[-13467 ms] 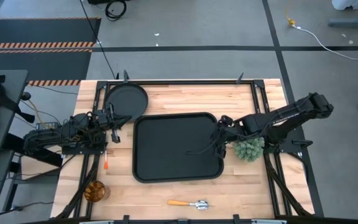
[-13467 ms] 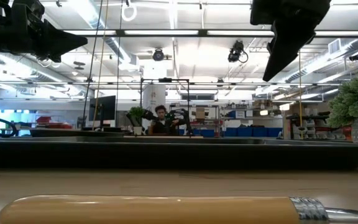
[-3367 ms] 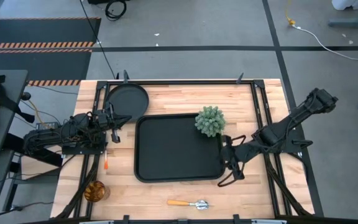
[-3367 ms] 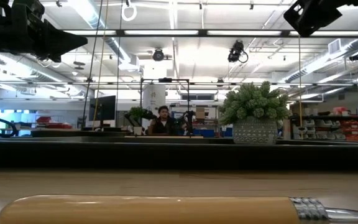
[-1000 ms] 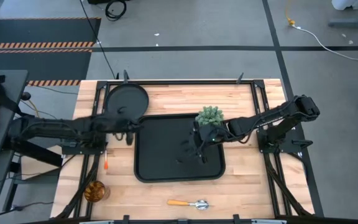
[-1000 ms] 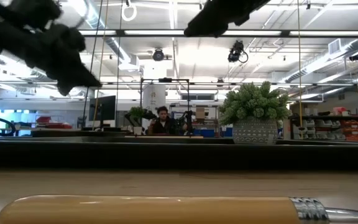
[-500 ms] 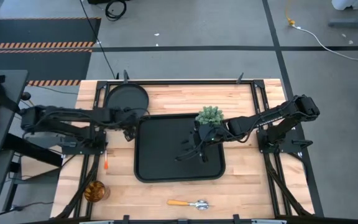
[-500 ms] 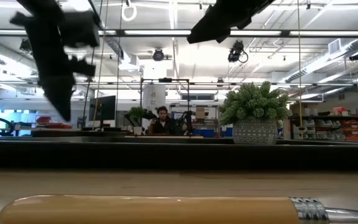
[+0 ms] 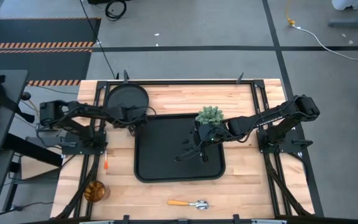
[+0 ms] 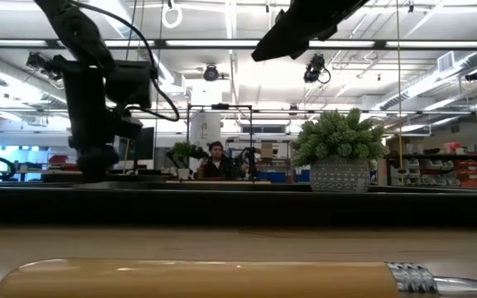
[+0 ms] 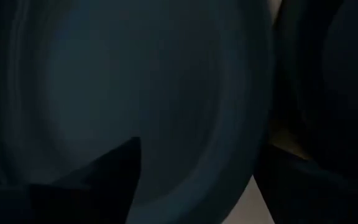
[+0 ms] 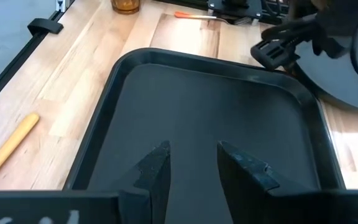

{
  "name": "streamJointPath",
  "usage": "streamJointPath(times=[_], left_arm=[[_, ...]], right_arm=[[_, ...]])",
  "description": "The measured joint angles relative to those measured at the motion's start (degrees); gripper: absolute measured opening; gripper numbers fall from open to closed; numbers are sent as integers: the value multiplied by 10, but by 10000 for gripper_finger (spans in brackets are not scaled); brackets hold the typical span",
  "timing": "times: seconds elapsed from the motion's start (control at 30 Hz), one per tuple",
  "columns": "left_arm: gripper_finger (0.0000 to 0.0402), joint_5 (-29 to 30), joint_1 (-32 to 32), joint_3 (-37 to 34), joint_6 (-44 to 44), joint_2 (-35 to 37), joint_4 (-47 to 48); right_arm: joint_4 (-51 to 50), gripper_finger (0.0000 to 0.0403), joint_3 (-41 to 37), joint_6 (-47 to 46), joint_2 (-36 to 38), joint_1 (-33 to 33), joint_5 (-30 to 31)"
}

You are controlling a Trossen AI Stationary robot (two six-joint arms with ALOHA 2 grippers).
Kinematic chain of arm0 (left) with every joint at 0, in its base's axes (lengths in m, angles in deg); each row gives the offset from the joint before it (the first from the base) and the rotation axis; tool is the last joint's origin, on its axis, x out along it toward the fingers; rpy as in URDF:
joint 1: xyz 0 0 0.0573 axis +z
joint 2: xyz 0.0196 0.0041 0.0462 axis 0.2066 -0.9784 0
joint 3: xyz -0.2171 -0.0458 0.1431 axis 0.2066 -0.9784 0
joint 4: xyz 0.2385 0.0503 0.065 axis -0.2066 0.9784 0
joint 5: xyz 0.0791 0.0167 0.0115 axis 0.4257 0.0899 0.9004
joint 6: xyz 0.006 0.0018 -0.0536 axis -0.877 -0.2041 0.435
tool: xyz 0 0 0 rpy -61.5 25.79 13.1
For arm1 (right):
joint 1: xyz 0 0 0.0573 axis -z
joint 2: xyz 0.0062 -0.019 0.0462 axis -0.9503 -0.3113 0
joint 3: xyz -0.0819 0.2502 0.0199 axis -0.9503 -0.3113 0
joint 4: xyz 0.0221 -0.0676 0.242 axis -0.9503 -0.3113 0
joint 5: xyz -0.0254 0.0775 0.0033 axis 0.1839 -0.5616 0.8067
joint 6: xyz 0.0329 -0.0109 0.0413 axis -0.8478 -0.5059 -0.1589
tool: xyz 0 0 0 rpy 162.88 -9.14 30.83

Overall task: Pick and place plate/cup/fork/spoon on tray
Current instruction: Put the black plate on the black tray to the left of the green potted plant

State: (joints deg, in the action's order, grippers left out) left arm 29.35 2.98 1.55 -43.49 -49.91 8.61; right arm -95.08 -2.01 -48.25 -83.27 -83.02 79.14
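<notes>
The round black plate (image 9: pixel 127 98) lies flat on the wood at the far left, beside the black tray (image 9: pixel 166 163). My left gripper (image 9: pixel 131 119) points down over the plate's near right rim, open; in its wrist view the plate (image 11: pixel 135 81) fills the picture, with one finger (image 11: pixel 98 183) over it. My right gripper (image 12: pixel 194 168) hovers open over the tray's right half with nothing between its fingers. The red-handled fork (image 9: pixel 106 163), the amber cup (image 9: pixel 94 191) and the spoon (image 9: pixel 188 203) lie on the wood off the tray. My left gripper comes at the plate's rim (image 11: pixel 253 149) from above, on the side next to the tray. Whether its fingers touch the plate I cannot tell. The plate lies flat on the table.
A small potted plant (image 9: pixel 210 116) stands on the tray's far right corner, close to my right arm. The spoon's handle (image 10: pixel 197 280) fills the low view's foreground. A person (image 10: pixel 215 161) sits far off in the room behind the table.
My left arm has come down from high up beside the tray's left edge and tipped its gripper down, and it now stands upright over the plate's rim. The plate has stayed where it was. My right gripper has moved farther in over the tray and a little higher.
</notes>
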Motion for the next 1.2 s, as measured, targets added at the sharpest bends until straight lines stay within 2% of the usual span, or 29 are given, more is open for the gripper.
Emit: streamJointPath(times=[0.13,0.27,0.4,0.67,0.93,1.1,1.2], left_arm=[[280,-1,1,0,-21,-22,-22],[241,-11,0,3,-27,-43,-21],[178,-12,-1,3,-23,-52,-21],[22,-8,-2,3,-22,-43,-5],[11,86,-21,73,4,-1,144],[9,91,-66,133,2,23,154],[10,82,-115,166,-36,26,132]], right_arm=[[-2,136,0,0,0,0,0],[-6,136,0,0,0,0,0],[-17,136,0,-14,0,0,0],[-29,136,0,-30,0,-1,0],[-30,136,0,-31,0,-5,1],[-31,136,0,-32,0,-5,2],[-32,136,0,-37,0,-5,1]])
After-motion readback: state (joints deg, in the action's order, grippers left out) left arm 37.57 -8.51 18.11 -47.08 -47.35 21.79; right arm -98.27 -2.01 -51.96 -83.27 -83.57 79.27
